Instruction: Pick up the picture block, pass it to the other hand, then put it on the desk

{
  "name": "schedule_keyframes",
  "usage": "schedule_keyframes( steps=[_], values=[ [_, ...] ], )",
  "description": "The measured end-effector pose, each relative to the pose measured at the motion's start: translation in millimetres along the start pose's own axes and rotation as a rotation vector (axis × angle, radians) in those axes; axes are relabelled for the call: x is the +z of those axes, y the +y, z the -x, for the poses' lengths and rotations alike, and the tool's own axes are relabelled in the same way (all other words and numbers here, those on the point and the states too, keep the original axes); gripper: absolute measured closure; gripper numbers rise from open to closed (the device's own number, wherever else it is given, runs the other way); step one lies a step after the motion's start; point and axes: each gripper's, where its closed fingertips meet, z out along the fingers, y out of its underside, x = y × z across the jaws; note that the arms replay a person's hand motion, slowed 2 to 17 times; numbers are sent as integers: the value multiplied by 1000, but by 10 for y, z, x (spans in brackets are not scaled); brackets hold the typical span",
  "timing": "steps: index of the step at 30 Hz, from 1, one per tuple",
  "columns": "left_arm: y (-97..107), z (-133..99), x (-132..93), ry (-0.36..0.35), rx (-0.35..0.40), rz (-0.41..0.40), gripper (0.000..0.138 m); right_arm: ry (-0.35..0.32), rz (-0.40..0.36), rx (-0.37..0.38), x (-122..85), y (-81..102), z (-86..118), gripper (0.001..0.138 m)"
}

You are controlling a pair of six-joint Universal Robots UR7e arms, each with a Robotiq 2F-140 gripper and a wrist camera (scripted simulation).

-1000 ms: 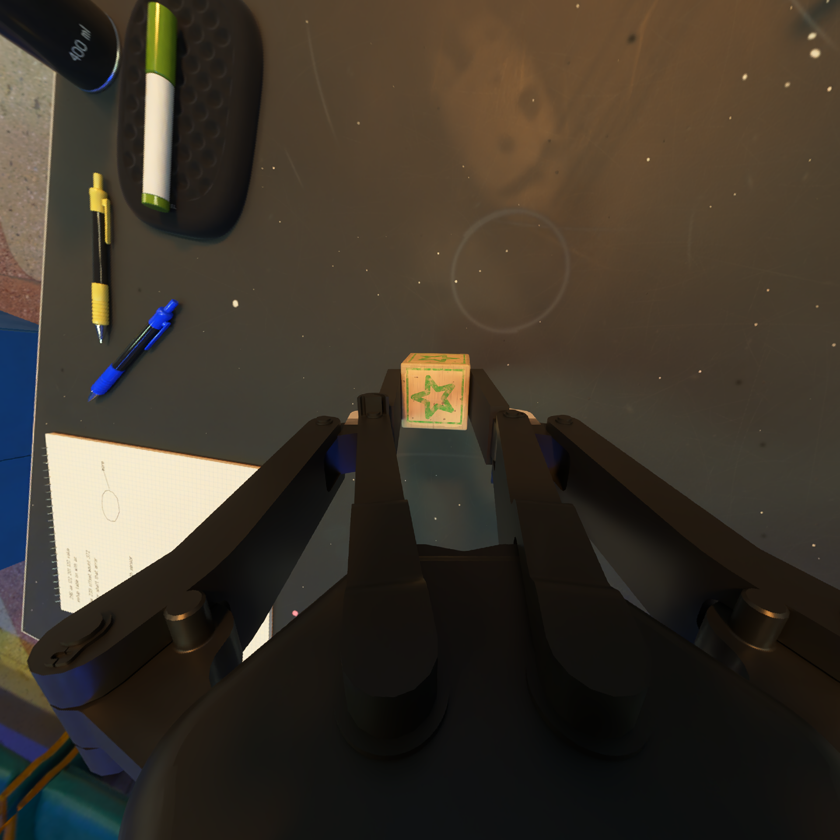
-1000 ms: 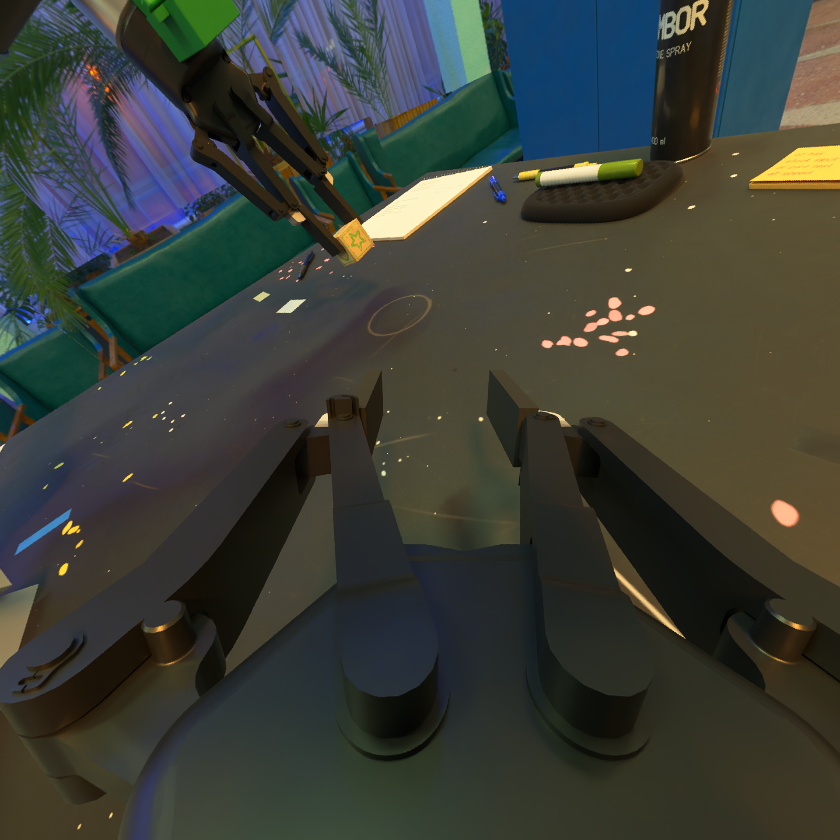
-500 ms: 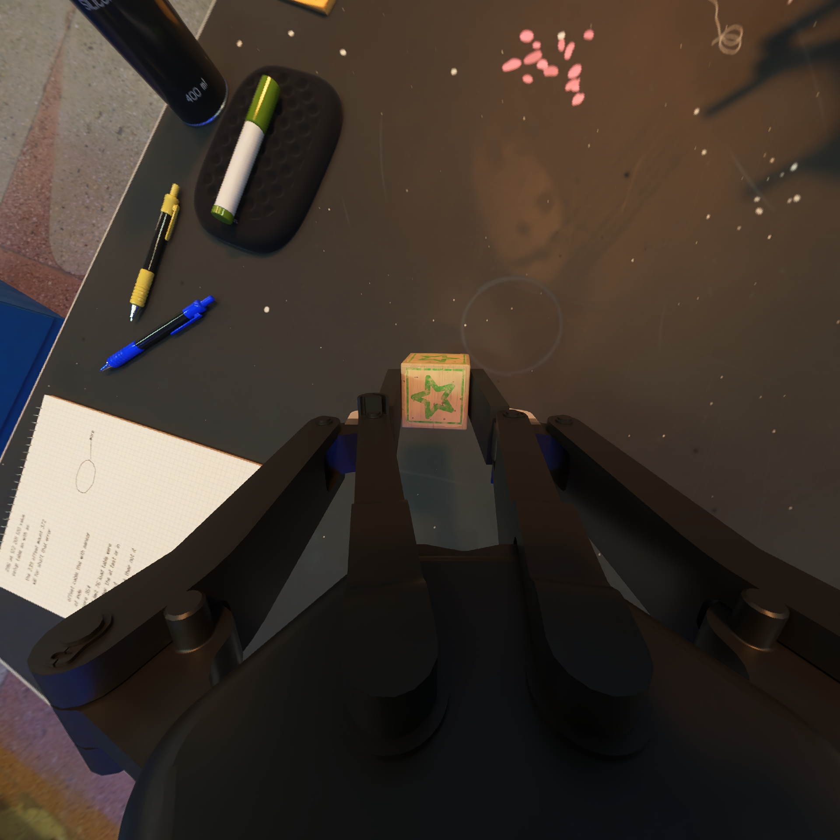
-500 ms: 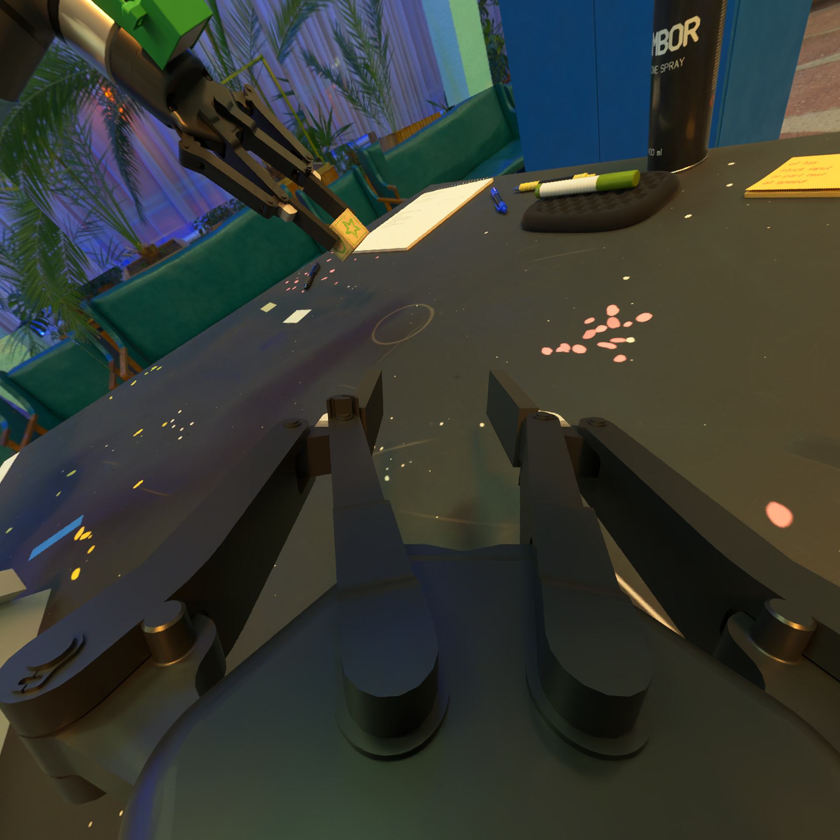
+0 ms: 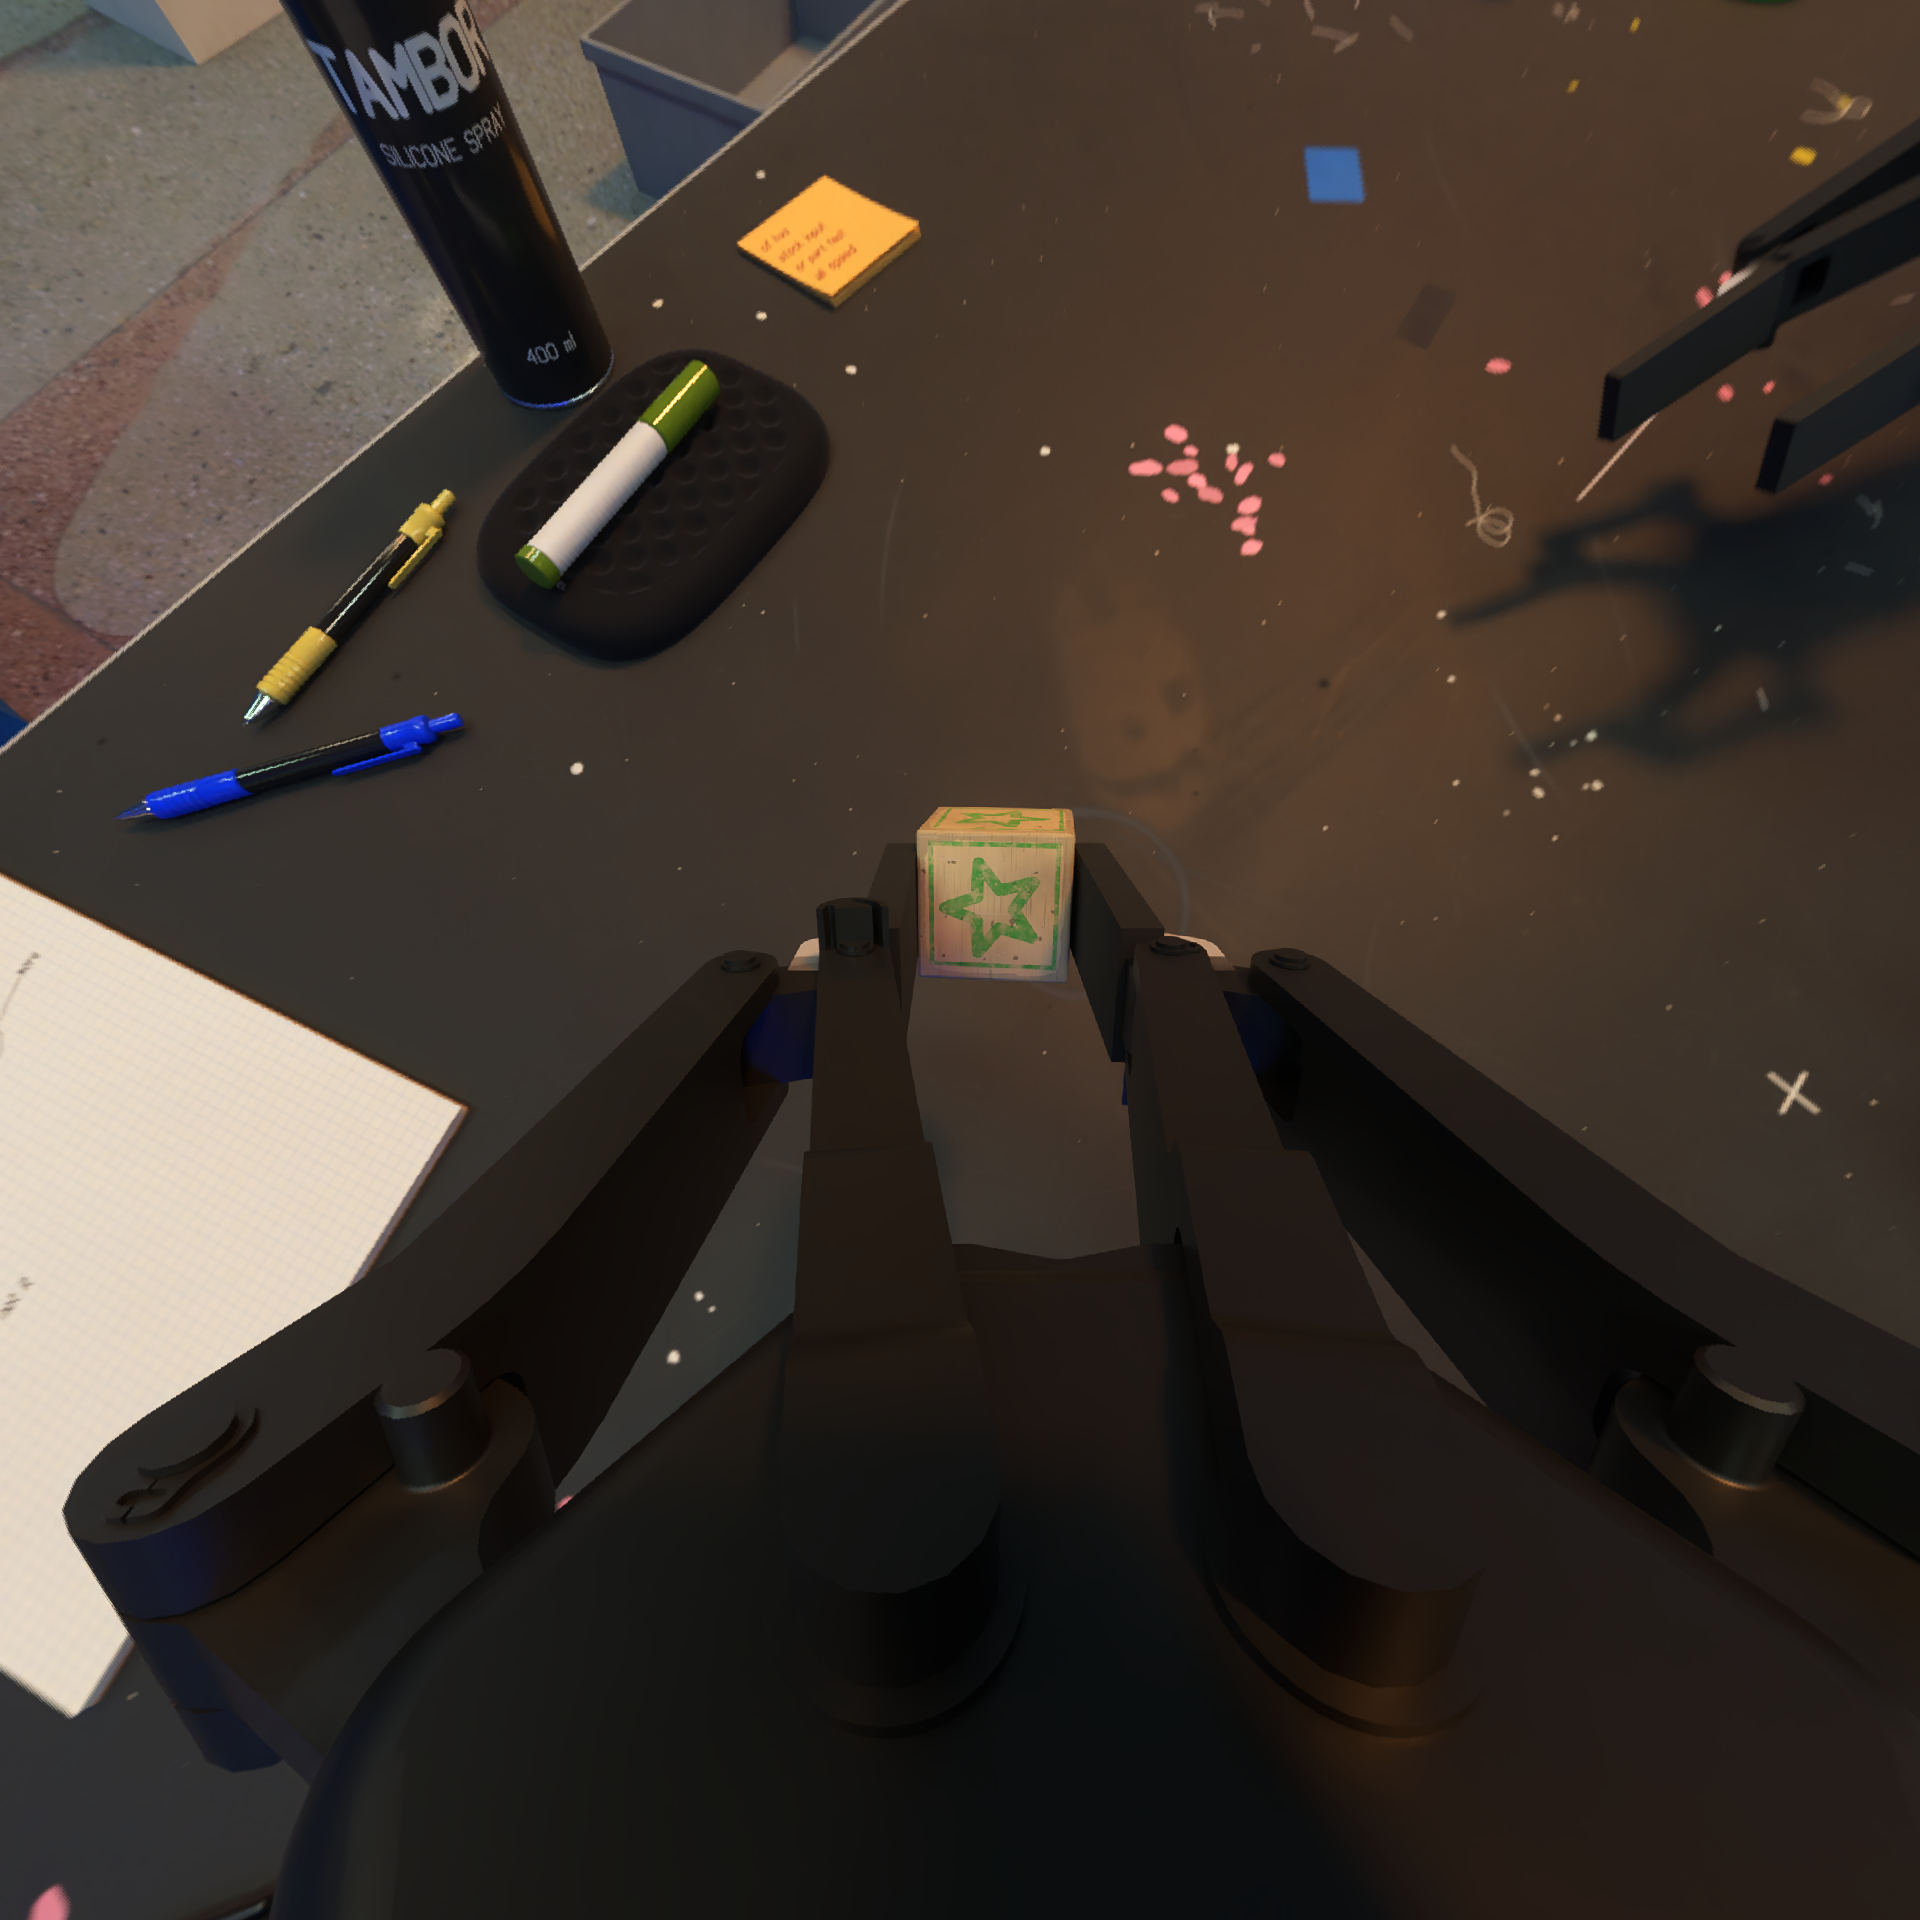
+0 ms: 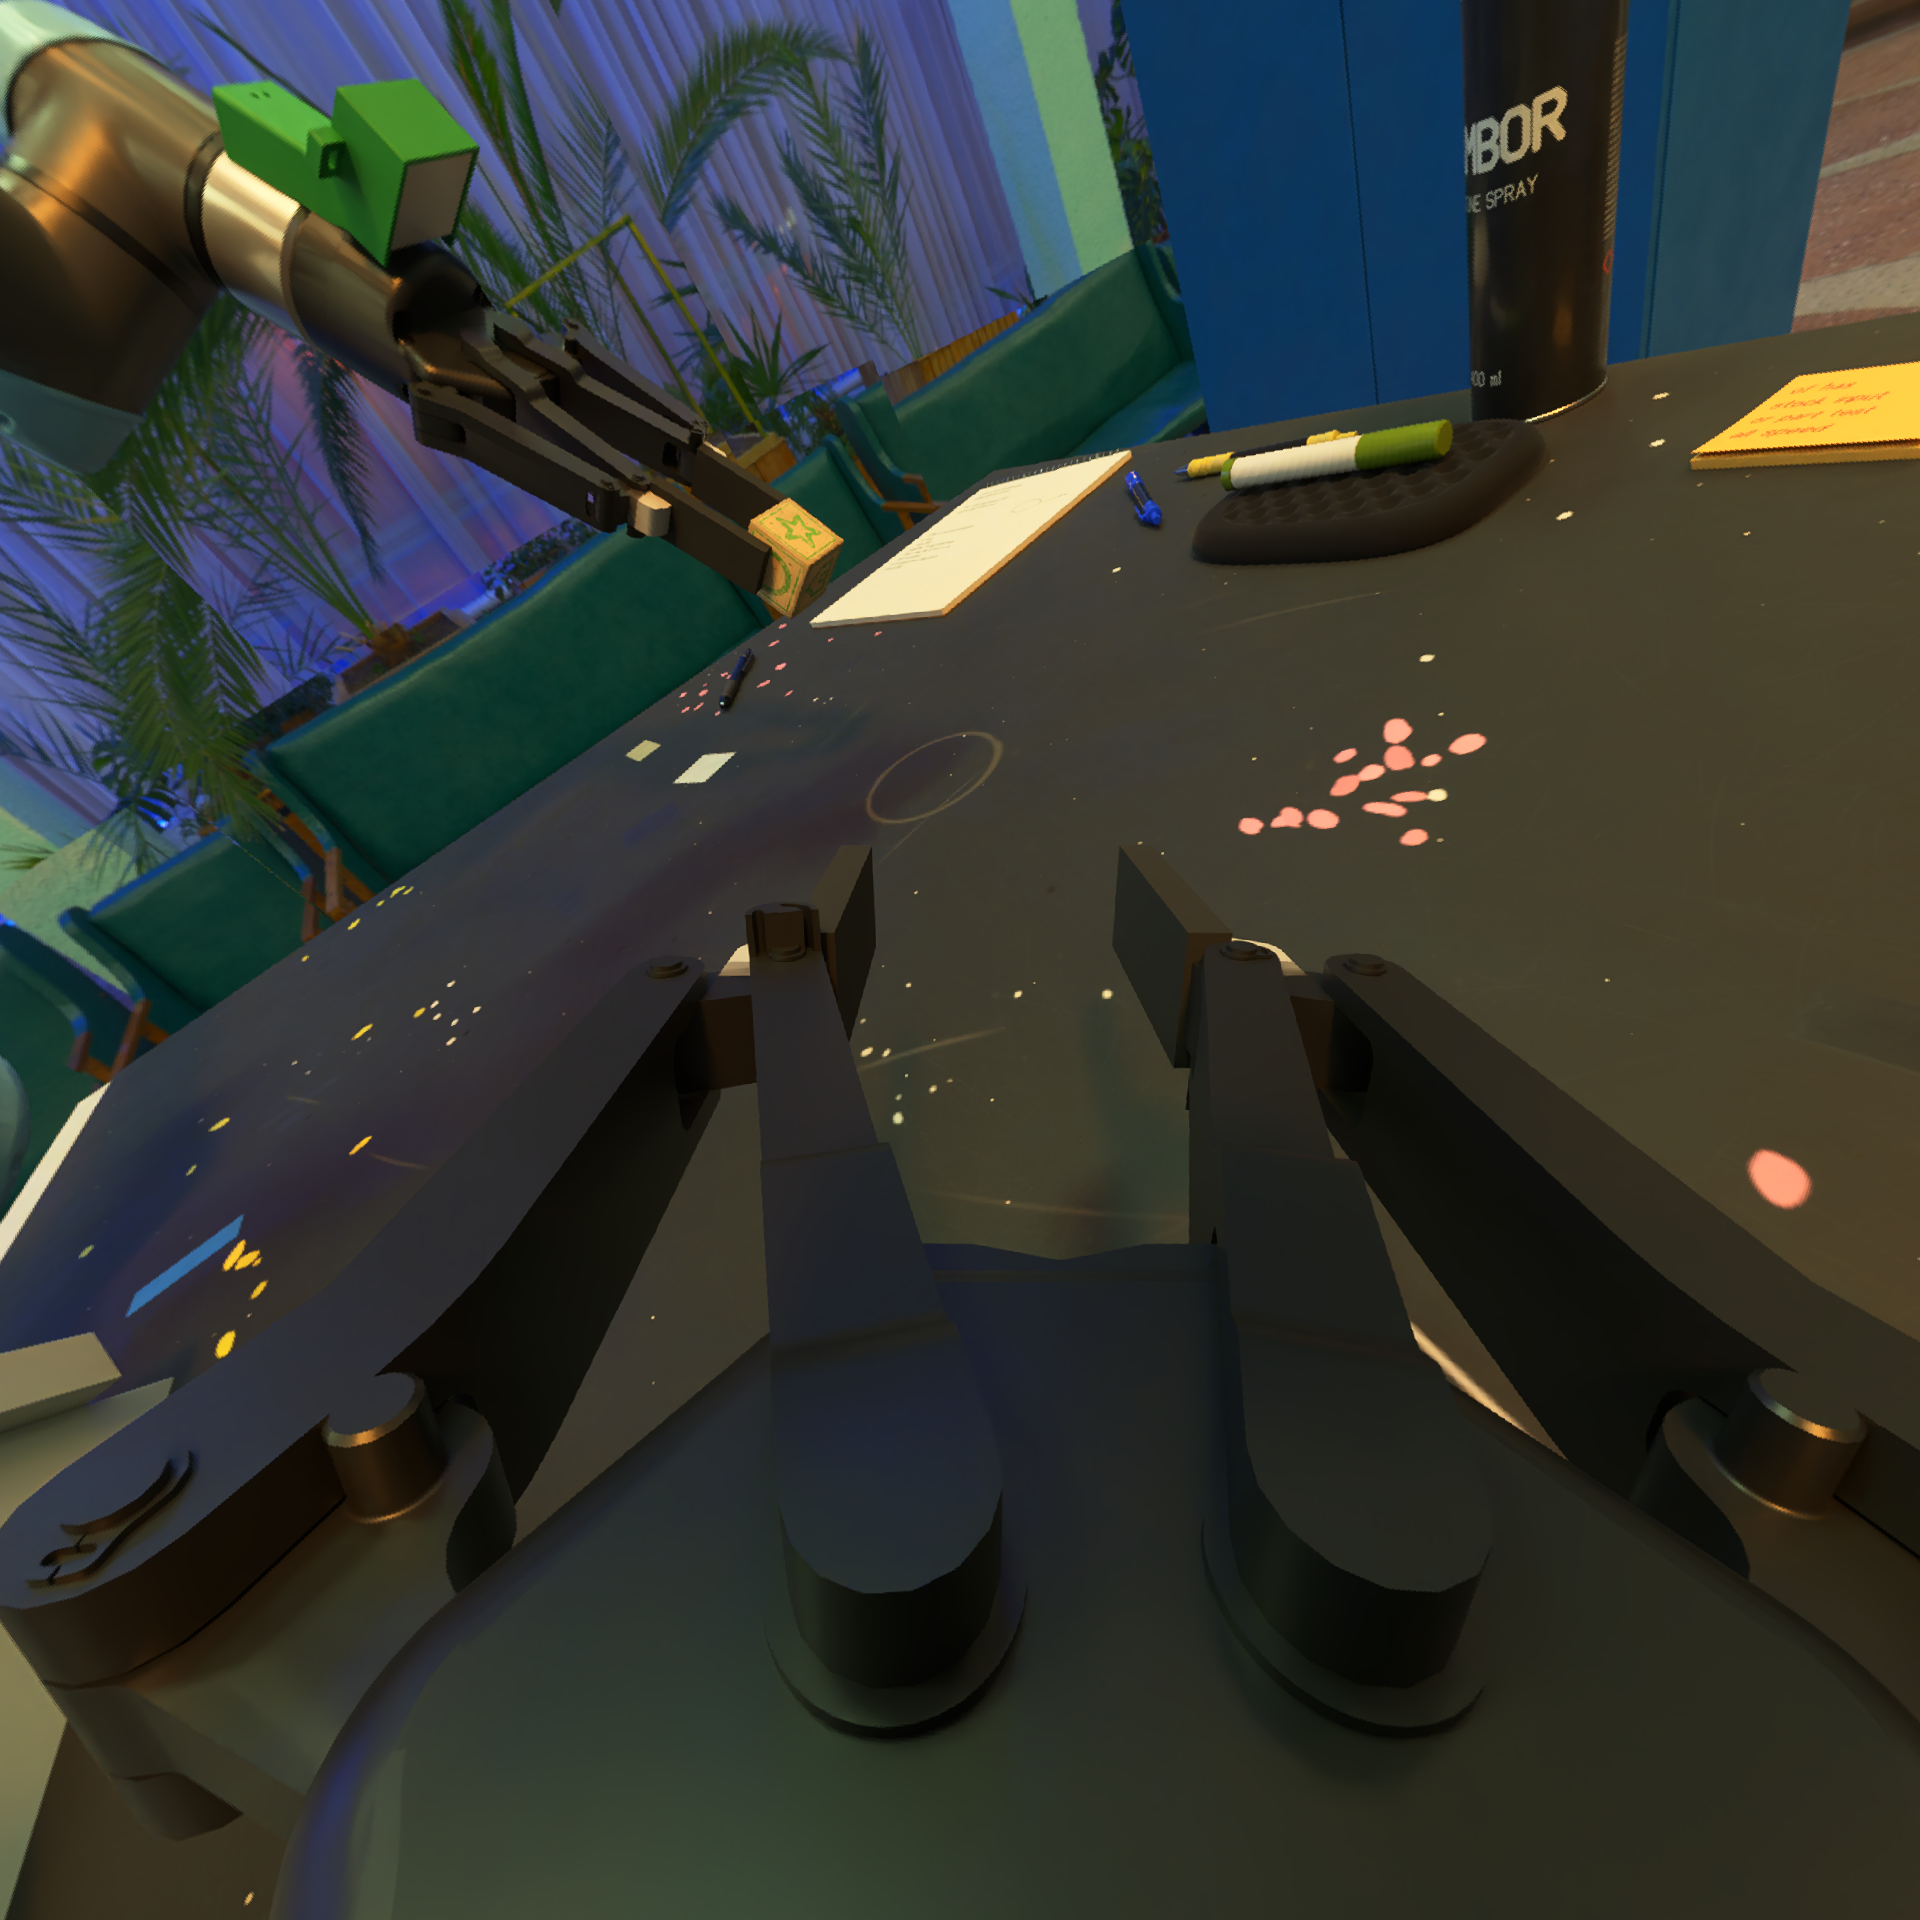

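Left wrist view. Item: left gripper (image 5: 995, 899), closed on the picture block (image 5: 994, 896), a wooden cube with green star faces, pinched at the fingertips and carried clear above the bench (image 5: 935, 582). Below it: silicone spray can (image 5: 457, 197), green-capped marker (image 5: 620, 473) lying on a black pad (image 5: 727, 540), yellow pen (image 5: 348, 608), blue pen (image 5: 291, 764), notepad (image 5: 156, 1195), orange sticky notes (image 5: 829, 239), pink specks (image 5: 1210, 483). Right gripper (image 5: 1704, 436) shows at the upper right, well apart from the block.

Right wrist view. Item: right gripper (image 6: 992, 945), jaws parted and empty, low over the bench (image 6: 1558, 935). Left gripper (image 6: 774, 556) at upper left, holding the picture block (image 6: 795, 556) in the air, tilted.

Risks, as judgement. The hold is only at the tips (little pad overlap), so a jolt could twist or drop the block. With free faces narrow, the right fingers may strike the left ones during handover. Release before the right gripper clamps would send the block onto the pens or off the edge.
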Motion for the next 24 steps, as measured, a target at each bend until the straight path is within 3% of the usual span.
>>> schedule_keyframes(
  steps=[24],
  values=[
    [-437, -432, 89, 176, -299, -293, 99, -79, -92, 121, -111, -185, -3, 76]
  ],
)
